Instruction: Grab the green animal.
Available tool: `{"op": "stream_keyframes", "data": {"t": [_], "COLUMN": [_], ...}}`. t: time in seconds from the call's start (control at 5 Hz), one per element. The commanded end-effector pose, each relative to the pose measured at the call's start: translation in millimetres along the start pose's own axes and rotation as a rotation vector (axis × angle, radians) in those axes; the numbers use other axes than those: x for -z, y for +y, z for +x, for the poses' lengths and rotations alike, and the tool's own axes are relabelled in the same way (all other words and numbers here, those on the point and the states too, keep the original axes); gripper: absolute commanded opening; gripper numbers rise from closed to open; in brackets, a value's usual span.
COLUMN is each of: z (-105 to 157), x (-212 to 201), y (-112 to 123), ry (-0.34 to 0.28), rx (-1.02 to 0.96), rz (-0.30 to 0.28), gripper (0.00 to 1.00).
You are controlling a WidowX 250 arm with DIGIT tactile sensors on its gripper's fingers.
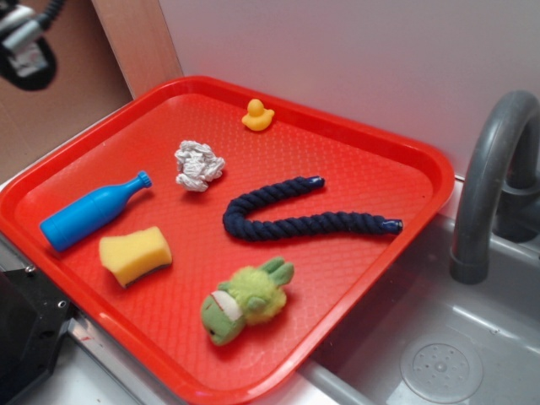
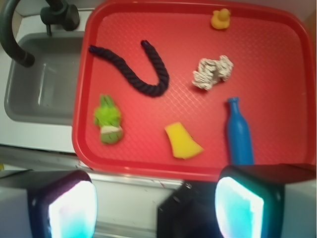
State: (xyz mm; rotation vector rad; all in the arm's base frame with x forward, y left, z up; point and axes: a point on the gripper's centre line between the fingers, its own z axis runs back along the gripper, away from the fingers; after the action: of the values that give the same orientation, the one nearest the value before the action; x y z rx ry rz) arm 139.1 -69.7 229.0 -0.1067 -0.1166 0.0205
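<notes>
Lying near the front edge of the red plastic tray [image 1: 405,160], the fuzzy lime-green plush frog [image 1: 245,299] sits untouched beside a yellow sponge [image 1: 135,255]. I see my gripper [image 2: 156,208] held high above, fingers spread apart and empty.

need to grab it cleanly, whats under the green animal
The green animal lies directly on the red tray, nothing else visible beneath it. The patch it covers is hidden.

A white wall [image 1: 354,59] rises behind a grey sink [image 1: 439,354].
</notes>
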Motion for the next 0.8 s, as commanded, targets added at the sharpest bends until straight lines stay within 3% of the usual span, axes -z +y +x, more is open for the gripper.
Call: {"op": "stream_keyframes", "data": {"t": [0.0, 0.2, 0.4, 0.6], "z": [7, 0, 1, 13], "x": [63, 106, 136, 176], "y": [-38, -46, -49, -53], "ry": [-0.065, -0.040, -0.013, -0.054], "rx": [0.059, 0.097, 0.092, 0.042], "rz": [0.078, 0.129, 0.099, 0.093], "gripper": [1.00, 1.00, 1.00, 1.00]}}
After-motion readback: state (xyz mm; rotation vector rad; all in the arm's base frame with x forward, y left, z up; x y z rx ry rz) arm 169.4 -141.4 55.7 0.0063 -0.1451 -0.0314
